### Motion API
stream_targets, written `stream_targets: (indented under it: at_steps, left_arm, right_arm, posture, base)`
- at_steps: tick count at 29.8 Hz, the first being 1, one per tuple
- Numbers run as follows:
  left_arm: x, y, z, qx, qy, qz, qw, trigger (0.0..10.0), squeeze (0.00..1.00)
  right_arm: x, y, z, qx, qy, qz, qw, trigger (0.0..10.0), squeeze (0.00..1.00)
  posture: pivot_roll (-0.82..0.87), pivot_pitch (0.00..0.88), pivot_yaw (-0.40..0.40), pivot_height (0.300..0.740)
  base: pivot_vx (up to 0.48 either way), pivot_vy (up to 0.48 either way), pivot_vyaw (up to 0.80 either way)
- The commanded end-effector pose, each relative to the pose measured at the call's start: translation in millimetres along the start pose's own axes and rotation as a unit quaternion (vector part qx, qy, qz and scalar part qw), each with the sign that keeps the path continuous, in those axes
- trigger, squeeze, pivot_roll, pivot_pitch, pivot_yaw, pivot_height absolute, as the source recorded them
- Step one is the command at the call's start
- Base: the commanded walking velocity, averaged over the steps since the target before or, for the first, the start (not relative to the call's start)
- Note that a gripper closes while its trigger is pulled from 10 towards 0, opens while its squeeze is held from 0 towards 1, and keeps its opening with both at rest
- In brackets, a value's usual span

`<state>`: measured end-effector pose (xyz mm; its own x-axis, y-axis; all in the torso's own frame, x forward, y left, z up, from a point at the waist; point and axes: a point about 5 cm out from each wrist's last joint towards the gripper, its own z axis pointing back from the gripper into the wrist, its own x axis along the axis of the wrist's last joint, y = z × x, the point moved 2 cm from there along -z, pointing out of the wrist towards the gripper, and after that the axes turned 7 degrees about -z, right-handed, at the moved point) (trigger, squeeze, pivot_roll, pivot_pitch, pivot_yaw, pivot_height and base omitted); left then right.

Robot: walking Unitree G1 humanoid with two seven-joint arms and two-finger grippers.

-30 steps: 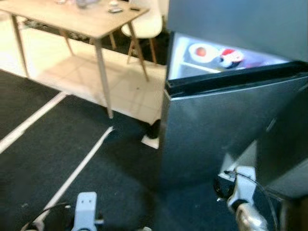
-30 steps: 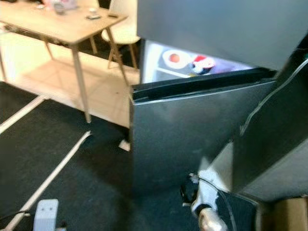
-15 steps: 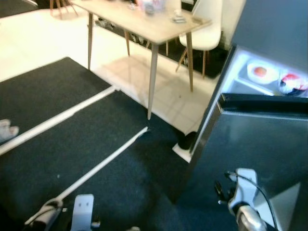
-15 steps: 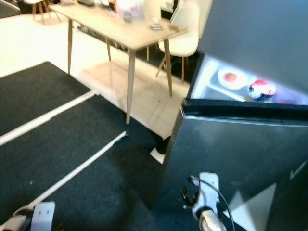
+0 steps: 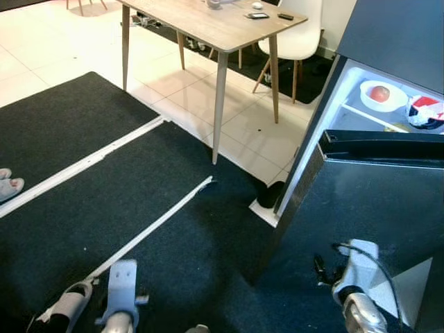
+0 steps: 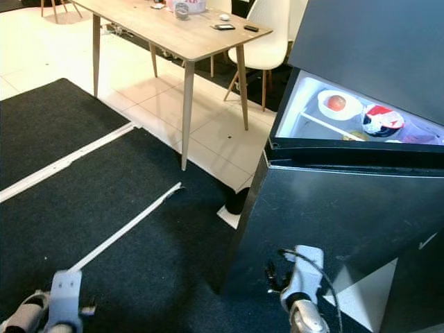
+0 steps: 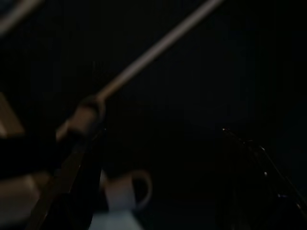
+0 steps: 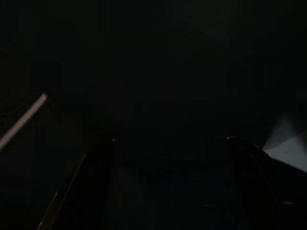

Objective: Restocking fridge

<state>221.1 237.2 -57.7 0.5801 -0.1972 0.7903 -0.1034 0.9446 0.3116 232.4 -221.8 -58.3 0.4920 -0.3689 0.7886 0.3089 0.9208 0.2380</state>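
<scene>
Dark fridge [image 6: 347,222] is seen at right, door [image 6: 333,229] ajar, bowl [image 6: 338,105] lit inside. Both arms are moving; right gripper [image 8: 168,182] fingers are spread wide, left gripper's spacing cannot be told.

We can read no lettering here. The red, white and black container [image 6: 379,118] on the fridge [image 6: 361,215] shelf carries a printed pattern, too small for us to make out, and the small items at the table's [image 6: 173,31] far edge show no legible marks.
</scene>
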Motion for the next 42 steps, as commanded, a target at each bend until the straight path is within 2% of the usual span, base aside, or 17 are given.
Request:
stream_targets:
  at_steps: [1,2,5,9,12,13,16,18,20,24,26,30,42]
  left_arm:
    - [18,-11.4,-2.8,-0.017,-0.037,-0.014,0.999,10.0,0.0]
    - [40,-17.2,-8.0,-0.02,-0.07,-0.009,0.997,10.0,0.0]
    - [49,-18.5,-10.4,-0.018,-0.081,-0.002,0.997,10.0,0.0]
    - [84,-13.1,-18.2,0.01,-0.121,0.036,0.992,10.0,0.0]
    - [101,-4.9,-20.4,0.035,-0.143,0.051,0.988,10.0,0.0]
    - [101,-4.9,-20.4,0.035,-0.143,0.051,0.988,10.0,0.0]
    - [116,0.8,-17.8,0.049,-0.18,0.024,0.982,10.0,0.0]
    - [120,-4.0,-11.8,0.041,-0.214,-0.035,0.975,10.0,0.0]
    - [118,-9.4,-6.9,0.031,-0.229,-0.069,0.97,10.0,0.0]
    - [113,-13.1,-0.2,0.026,-0.235,-0.073,0.969,10.0,0.0]
    - [113,-13.5,1.2,0.026,-0.237,-0.074,0.968,10.0,0.0]
    - [114,-10.0,4.9,0.036,-0.237,-0.063,0.969,10.0,0.0]
    - [118,-3.0,3.6,0.047,-0.229,-0.048,0.971,10.0,0.0]
  right_arm:
    - [-2,-17.7,3.3,-0.037,0.003,-0.024,0.999,10.0,0.0]
    - [-3,-31.2,6.0,-0.064,0.006,-0.039,0.997,10.0,0.0]
    - [-2,-37.0,7.2,-0.075,0.006,-0.045,0.996,10.0,0.0]
    - [3,-51.4,10.3,-0.095,-0.002,-0.044,0.994,10.0,0.0]
    - [7,-52.4,9.8,-0.091,-0.012,-0.039,0.995,10.0,0.0]
    - [7,-52.4,9.8,-0.091,-0.012,-0.039,0.995,10.0,0.0]
    - [23,-44.4,6.4,-0.07,-0.052,-0.03,0.996,10.0,0.0]
    - [43,-35.2,3.5,-0.055,-0.102,-0.002,0.993,10.0,0.0]
    - [59,-22.7,1.0,-0.032,-0.14,0.013,0.99,10.0,0.0]
    - [82,6.0,-1.3,0.022,-0.19,0.036,0.981,10.0,0.0]
    - [86,10.2,-1.4,0.029,-0.197,0.042,0.979,10.0,0.0]
    - [108,40.8,-1.2,0.089,-0.229,0.057,0.968,10.0,0.0]
    - [96,40.5,-1.7,0.084,-0.201,0.072,0.973,10.0,0.0]
  posture:
    - [-0.05,0.062,-0.057,0.74]
    - [-0.05,0.061,-0.053,0.74]
    - [-0.05,0.061,-0.052,0.74]
    - [-0.06,0.066,-0.048,0.74]
    - [-0.06,0.065,-0.049,0.74]
    - [-0.06,0.065,-0.049,0.74]
    - [-0.06,0.065,-0.053,0.74]
    - [-0.05,0.065,-0.052,0.74]
    - [-0.05,0.063,-0.052,0.74]
    - [-0.04,0.064,-0.053,0.74]
    - [-0.02,0.064,-0.059,0.74]
    - [-0.01,0.068,-0.066,0.74]
    - [-0.01,0.071,-0.061,0.74]
  base:
    - [0.0,0.0,0.0]
    - [0.0,0.0,0.0]
    - [0.0,0.0,0.0]
    - [0.0,0.0,0.0]
    - [0.0,0.0,0.0]
    - [0.0,0.0,0.0]
    - [0.0,0.0,0.0]
    - [0.0,0.0,0.0]
    - [0.0,0.0,0.0]
    - [0.0,0.0,0.0]
    - [0.0,0.0,0.0]
    - [0.0,0.0,0.0]
    - [0.0,0.0,0.0]
